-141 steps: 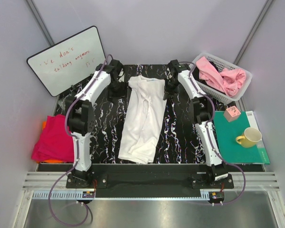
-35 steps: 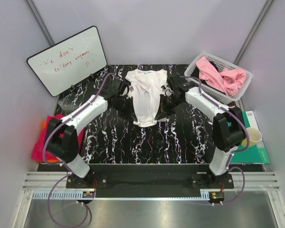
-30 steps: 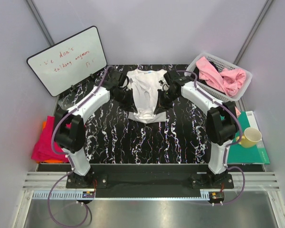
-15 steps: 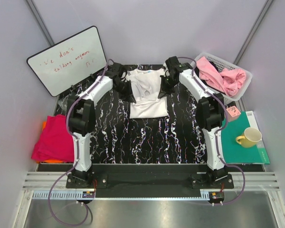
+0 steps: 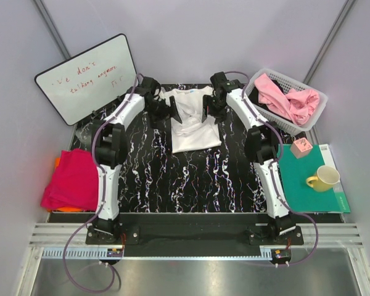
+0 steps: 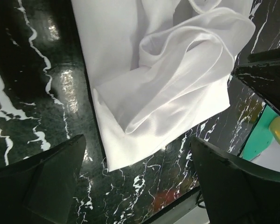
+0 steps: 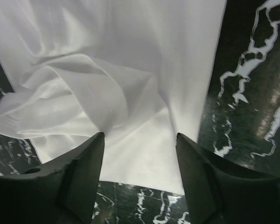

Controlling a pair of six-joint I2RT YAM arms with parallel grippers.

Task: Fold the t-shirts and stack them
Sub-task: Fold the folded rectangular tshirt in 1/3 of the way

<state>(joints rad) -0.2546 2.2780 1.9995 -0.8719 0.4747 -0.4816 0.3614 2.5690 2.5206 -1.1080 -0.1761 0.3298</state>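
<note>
Now our white t-shirt [image 5: 194,120] lies doubled over, left of the basket [image 5: 277,120], with the left gripper [image 6: 137,140] spread wide and the right gripper [image 7: 139,135] parted above it, neither holding cloth. Soft, light and slack, it wants pinching at both hem corners, we judge.

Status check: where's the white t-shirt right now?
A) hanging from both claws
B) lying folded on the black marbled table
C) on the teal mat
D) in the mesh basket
B: the white t-shirt lies folded on the table, with the left claw and right claw open beside it.
</note>
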